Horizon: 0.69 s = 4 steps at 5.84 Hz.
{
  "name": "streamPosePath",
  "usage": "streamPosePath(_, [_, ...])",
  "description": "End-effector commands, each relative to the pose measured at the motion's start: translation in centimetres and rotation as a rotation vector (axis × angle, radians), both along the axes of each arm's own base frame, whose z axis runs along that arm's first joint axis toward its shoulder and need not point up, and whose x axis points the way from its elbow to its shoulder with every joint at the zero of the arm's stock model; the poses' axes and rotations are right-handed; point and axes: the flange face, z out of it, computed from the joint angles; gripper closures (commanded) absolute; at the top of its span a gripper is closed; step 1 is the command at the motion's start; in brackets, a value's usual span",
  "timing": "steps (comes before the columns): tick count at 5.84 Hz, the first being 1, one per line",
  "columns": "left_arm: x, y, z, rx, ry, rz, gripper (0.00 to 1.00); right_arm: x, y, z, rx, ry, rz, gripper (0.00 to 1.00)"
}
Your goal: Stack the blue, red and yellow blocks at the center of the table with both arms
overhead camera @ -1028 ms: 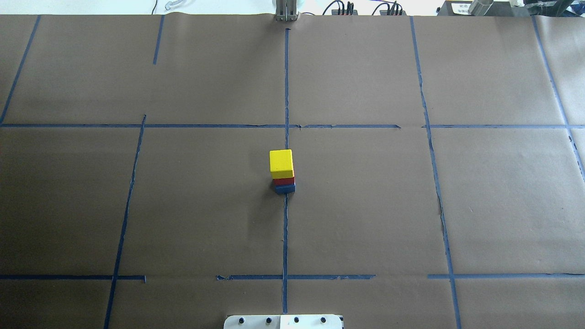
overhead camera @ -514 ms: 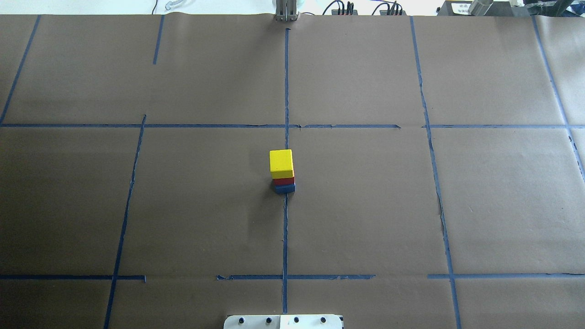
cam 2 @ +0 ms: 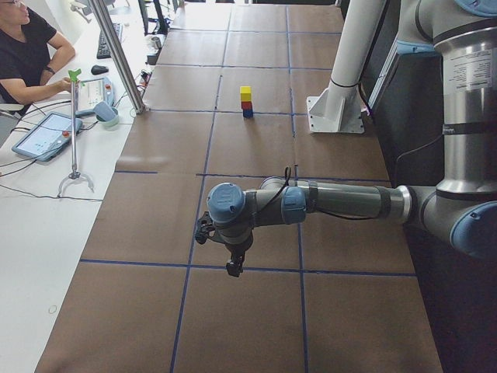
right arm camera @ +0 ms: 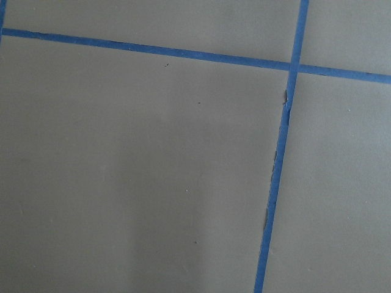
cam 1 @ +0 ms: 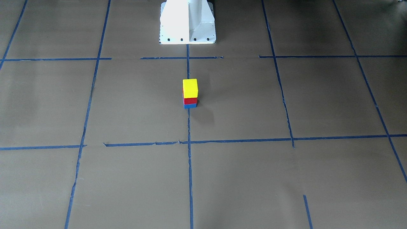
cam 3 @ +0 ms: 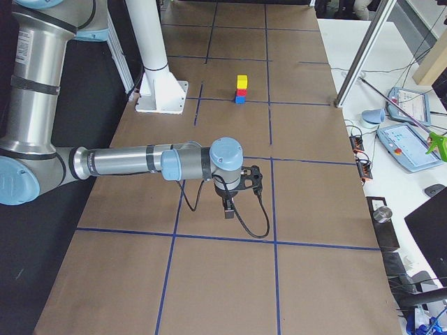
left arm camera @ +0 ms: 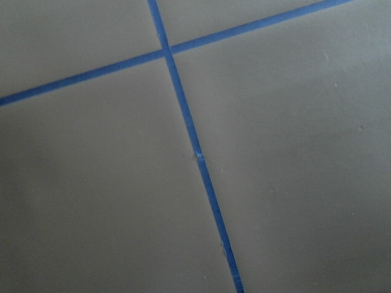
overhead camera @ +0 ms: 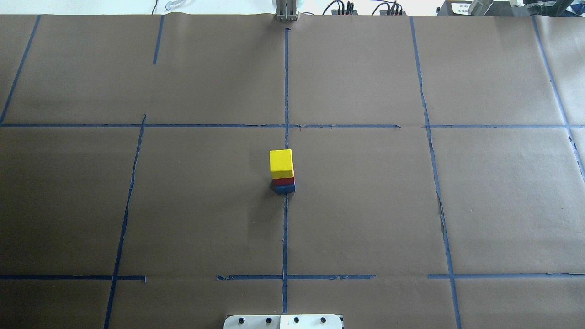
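Note:
A three-block stack stands at the table's centre on the blue tape line: the yellow block on top, the red block in the middle, the blue block at the bottom. The stack also shows in the front-facing view, in the left view and in the right view. My left gripper shows only in the left side view, far from the stack. My right gripper shows only in the right side view, also far from it. I cannot tell whether either is open or shut.
Brown paper with a blue tape grid covers the table. The white robot base stands behind the stack. An operator sits at a side desk with tablets. Both wrist views show only paper and tape.

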Motion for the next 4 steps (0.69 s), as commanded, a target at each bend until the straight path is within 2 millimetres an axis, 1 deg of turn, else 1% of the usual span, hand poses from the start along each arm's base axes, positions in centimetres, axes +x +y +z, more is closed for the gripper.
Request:
streamPosePath(1, [0.70,2.60,-0.87,-0.027,0.138,-0.031,0.00,0.03,-0.17,-0.24,0.007,0.006,0.001,0.00])
streamPosePath(2, [0.98,2.60,-1.15,-0.073,0.161,-0.076,0.00,0.14,-0.25,0.20,-0.003,0.023,0.008,0.00])
streamPosePath(3, [0.92,2.85,-1.85,-0.047,0.162,-0.080,0.00,0.12,-0.68,0.26,-0.006,0.025,0.011,0.00])
streamPosePath(4, [0.91,2.09,-1.11,-0.017,0.151,-0.074,0.00,0.10,-0.68,0.31,-0.007,0.022,0.010,0.00])
